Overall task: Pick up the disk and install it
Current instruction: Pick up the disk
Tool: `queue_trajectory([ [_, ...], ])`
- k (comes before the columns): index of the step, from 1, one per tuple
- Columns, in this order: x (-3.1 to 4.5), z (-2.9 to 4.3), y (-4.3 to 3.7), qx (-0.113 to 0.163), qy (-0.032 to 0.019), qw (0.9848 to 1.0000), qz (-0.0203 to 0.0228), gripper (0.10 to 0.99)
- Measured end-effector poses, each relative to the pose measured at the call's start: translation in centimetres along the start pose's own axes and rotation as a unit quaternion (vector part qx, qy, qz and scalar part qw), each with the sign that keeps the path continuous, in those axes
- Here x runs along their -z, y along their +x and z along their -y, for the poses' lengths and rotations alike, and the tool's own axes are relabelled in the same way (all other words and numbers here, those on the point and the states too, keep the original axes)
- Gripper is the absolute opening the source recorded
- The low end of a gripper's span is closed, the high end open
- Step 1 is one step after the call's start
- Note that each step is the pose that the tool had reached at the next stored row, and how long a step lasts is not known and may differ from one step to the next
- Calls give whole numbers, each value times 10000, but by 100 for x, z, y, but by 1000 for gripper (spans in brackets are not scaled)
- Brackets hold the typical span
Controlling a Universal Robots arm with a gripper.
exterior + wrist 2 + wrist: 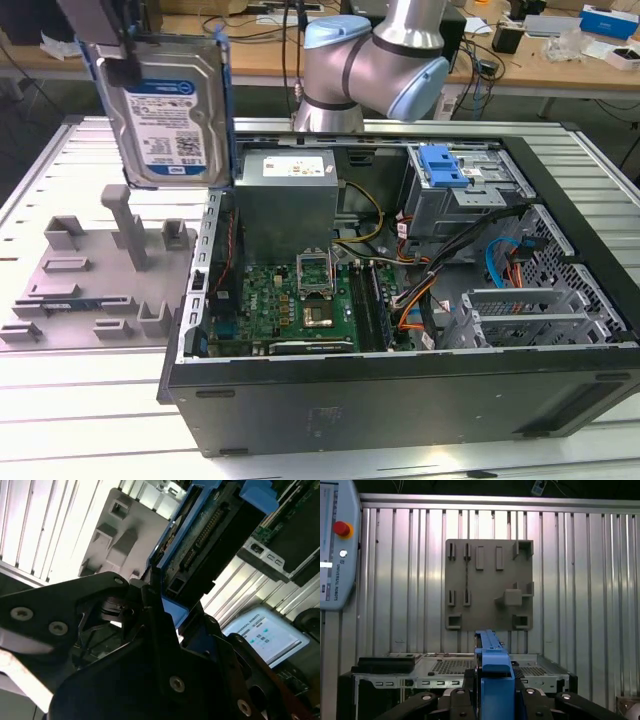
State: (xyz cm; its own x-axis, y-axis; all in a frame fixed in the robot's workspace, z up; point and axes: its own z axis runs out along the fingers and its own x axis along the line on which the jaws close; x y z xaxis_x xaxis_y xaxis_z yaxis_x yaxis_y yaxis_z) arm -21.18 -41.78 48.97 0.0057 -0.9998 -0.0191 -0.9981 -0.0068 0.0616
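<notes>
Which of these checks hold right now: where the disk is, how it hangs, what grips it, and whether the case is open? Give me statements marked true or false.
1. The gripper has its jaws shut on the top edge of the disk, a flat silver rectangular hard drive in a blue plastic carrier frame. True.
2. The disk sits in the metal drive bay inside the case. False: it hangs in the air above the grey fixture plate, at the exterior view's left of the case.
3. The disk hangs upright, label side towards the exterior camera. True.
4. The black computer case is closed. False: it lies open, with the green motherboard exposed.
</notes>
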Motion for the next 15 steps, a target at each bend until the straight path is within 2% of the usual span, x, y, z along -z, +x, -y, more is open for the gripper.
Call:
queue_trajectory([
  [2, 6, 102, 53, 1, 1, 10000, 1, 365],
  [7, 20, 299, 148, 2, 0, 10000, 0, 365],
  [10, 31, 451, 228, 2, 0, 10000, 0, 365],
  [13, 39, 559, 292, 2, 0, 10000, 0, 365],
  [15, 46, 673, 363, 2, 0, 10000, 1, 365],
])
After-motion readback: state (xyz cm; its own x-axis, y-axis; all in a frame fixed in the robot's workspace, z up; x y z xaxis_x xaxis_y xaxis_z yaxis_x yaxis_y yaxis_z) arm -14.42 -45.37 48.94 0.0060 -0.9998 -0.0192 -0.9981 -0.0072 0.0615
